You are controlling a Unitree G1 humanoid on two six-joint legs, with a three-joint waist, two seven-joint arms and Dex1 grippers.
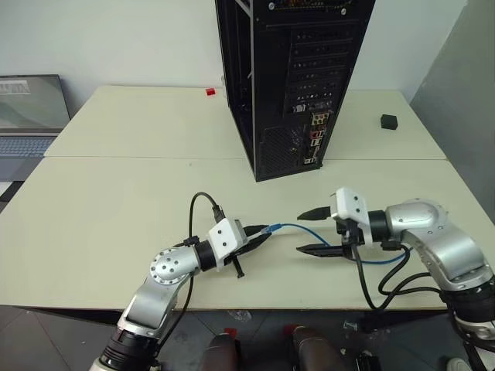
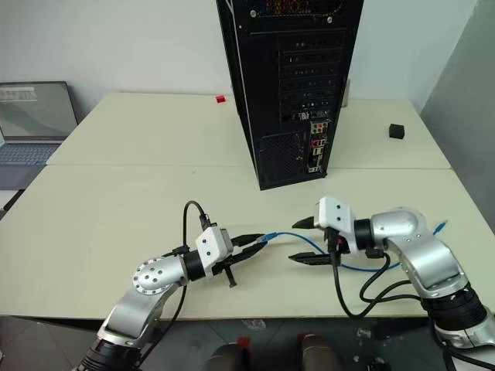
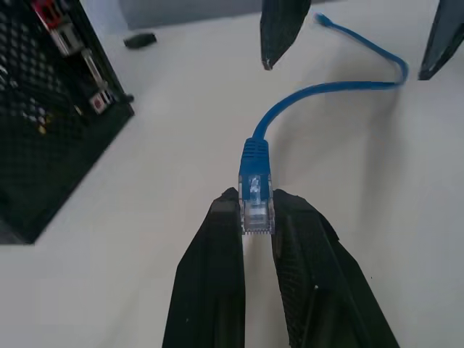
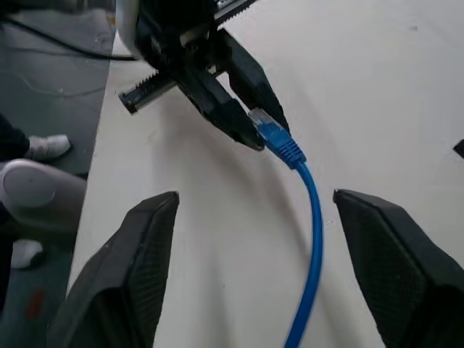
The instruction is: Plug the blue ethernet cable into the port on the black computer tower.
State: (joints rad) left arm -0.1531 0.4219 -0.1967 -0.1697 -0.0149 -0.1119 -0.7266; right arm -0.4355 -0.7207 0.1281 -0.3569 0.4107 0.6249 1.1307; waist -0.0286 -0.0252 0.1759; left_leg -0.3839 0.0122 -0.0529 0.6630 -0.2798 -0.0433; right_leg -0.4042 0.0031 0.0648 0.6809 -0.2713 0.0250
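Now the left gripper (image 1: 261, 235) pinches the clear plug of the blue ethernet cable (image 3: 255, 190), low over the table (image 1: 116, 193), while the right gripper (image 1: 315, 230) stands wide apart, astride the cord. Next, I judge, the right gripper must take the cable from the left one. No legible writing.

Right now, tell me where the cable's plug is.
The plug of the blue ethernet cable is pinched in the left gripper, above the table before the black computer tower.
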